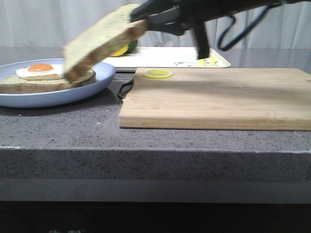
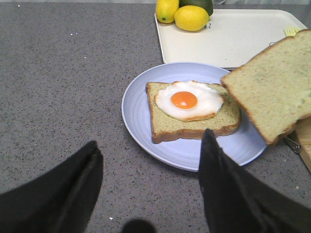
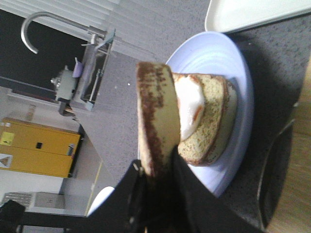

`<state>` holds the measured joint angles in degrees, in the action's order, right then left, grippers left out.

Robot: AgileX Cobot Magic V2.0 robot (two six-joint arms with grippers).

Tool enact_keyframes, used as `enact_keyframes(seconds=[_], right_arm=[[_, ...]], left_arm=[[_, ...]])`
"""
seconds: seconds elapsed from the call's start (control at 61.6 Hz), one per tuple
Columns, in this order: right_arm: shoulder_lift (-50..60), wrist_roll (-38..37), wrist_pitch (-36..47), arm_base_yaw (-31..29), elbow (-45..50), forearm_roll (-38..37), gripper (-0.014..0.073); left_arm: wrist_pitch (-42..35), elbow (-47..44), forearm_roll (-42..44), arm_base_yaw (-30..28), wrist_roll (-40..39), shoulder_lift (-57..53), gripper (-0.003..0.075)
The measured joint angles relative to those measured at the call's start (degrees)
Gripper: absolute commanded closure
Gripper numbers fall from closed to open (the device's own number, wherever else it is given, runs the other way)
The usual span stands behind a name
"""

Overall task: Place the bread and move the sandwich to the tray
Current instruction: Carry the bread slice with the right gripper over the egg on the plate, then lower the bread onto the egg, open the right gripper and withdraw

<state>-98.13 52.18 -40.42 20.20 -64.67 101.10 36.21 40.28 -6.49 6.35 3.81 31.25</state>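
My right gripper (image 1: 141,22) is shut on the bread (image 1: 99,41), a thick brown-crusted slice, and holds it tilted in the air over the right side of the light blue plate (image 1: 99,85). The bread also shows in the left wrist view (image 2: 277,85) and in the right wrist view (image 3: 158,124). On the plate lies the lower slice with the fried egg (image 2: 189,101). My left gripper (image 2: 148,150) is open and empty, hovering above the counter just before the plate (image 2: 141,126). The white tray (image 2: 233,39) lies behind the plate.
A wooden cutting board (image 1: 218,97) lies right of the plate, with a lemon slice (image 1: 157,74) at its far left corner. Two lemons (image 2: 189,17) and a green fruit sit at the tray's far corner. The board's dark metal handle is on its left edge, toward the plate.
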Motion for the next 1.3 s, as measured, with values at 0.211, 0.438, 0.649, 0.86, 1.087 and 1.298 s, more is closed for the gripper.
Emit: enact_keyframes(seconds=[0.211,0.438,0.649,0.86,1.087,1.298], right_arm=[[-0.1,-0.3,13.7,9.9,-4.5,0.9,0.0463],[-0.9,-4.4,28.3,17.8,-12.9,2.3,0.0463],[-6.5,-14.8,33.5,21.1,-19.1,3.0,0.0463],[-11.1,-18.5,35.7,21.4,-19.8,3.2,0.0463],[-11.4,-16.1,36.3,21.4,-19.9,2.9,0.0459],[-11.4,-14.8,35.5,21.4,-19.9,-2.8,0.0352]], left_arm=[[0.0,0.0,0.0,0.0,0.0,0.0,0.0290],[0.0,0.0,0.0,0.0,0.0,0.0,0.0289],[0.0,0.0,0.0,0.0,0.0,0.0,0.0289],[0.0,0.0,0.0,0.0,0.0,0.0,0.0290],[0.0,0.0,0.0,0.0,0.0,0.0,0.0289],[0.0,0.0,0.0,0.0,0.0,0.0,0.0289]])
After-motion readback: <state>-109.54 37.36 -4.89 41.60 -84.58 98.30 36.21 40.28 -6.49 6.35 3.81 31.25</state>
